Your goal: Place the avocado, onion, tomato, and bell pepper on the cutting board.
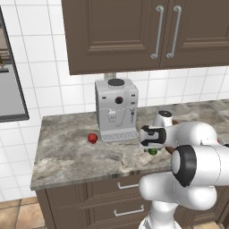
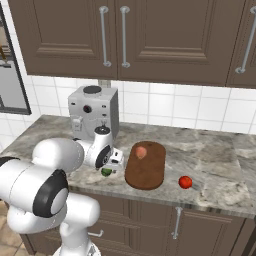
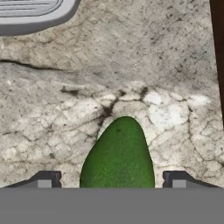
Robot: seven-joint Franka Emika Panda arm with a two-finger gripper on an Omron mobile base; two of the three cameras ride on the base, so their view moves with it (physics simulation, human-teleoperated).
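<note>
Dark green pear-shaped avocado lies on mottled grey-beige stone countertop btwn two dark finger tips, grey appliance base at top left, dark reddish-brown board edge at right.

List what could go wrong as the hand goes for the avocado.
1. The fingertips flank the avocado at its wide end with gaps on both sides; its rounded skin could squirt out as they close.
2. The cutting board already holds the onion; a careless drop could knock it rolling.
</note>
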